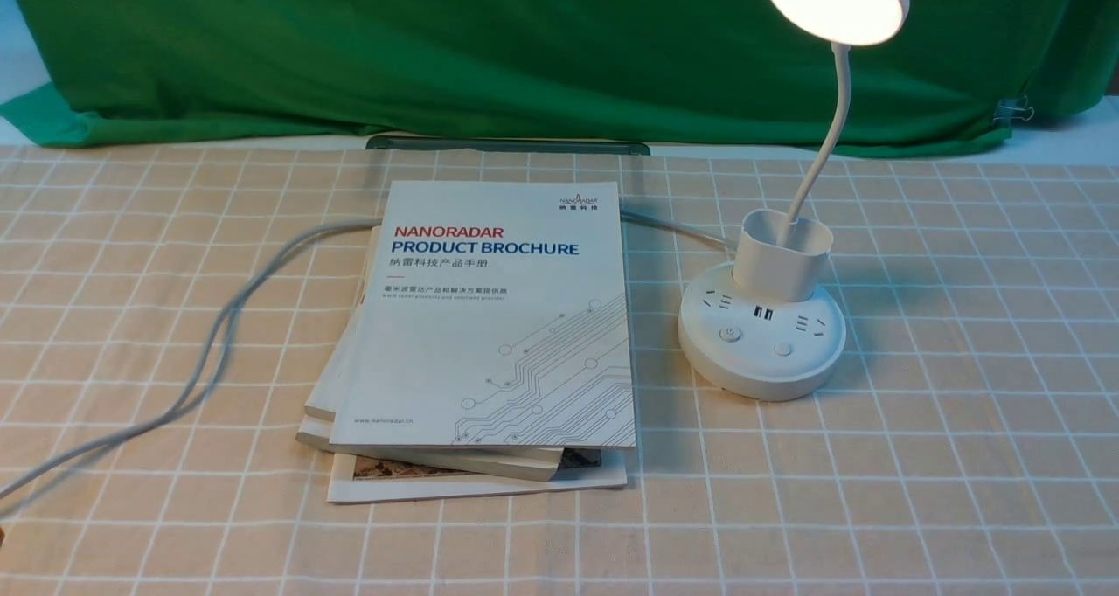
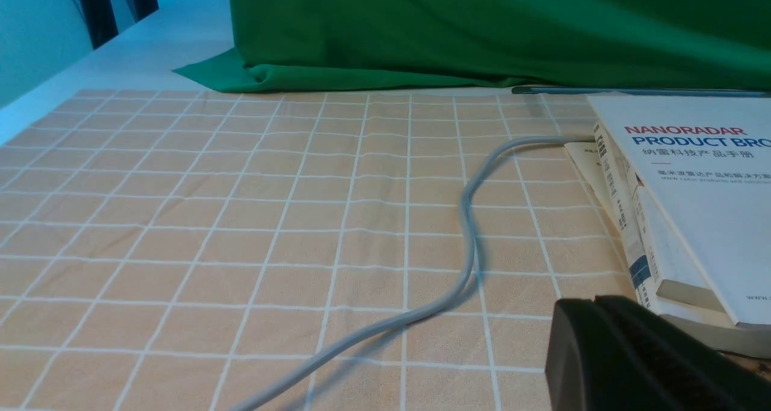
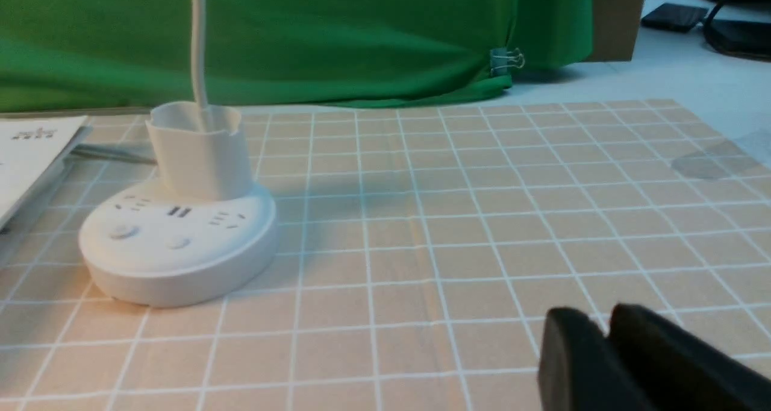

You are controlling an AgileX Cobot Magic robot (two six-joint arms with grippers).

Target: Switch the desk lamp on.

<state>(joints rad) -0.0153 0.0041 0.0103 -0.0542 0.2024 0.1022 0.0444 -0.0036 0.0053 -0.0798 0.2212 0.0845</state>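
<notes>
Lamp stands right of centre on the worktop, about midway between the near and far edges, its base just right of the brochure stack but not touching it. Head glows bright above the far right; light falls on the checked cloth around the base. Two buttons sit on the base's near side, nothing on them. Cord runs from behind the stack toward the near left corner. Neither arm shows in the front view. Right gripper hangs low over bare cloth, well apart from the base, jaws slightly parted, holding nothing. Left gripper hangs above the table, short of the stack, pads seemingly pressed together, nothing between them. Judgement: the switching step looks done, since the head is lit; only pulling clear remains. Next move calls for keeping off the buttons, as a second press would likely put the light out, and avoiding the cord.
</notes>
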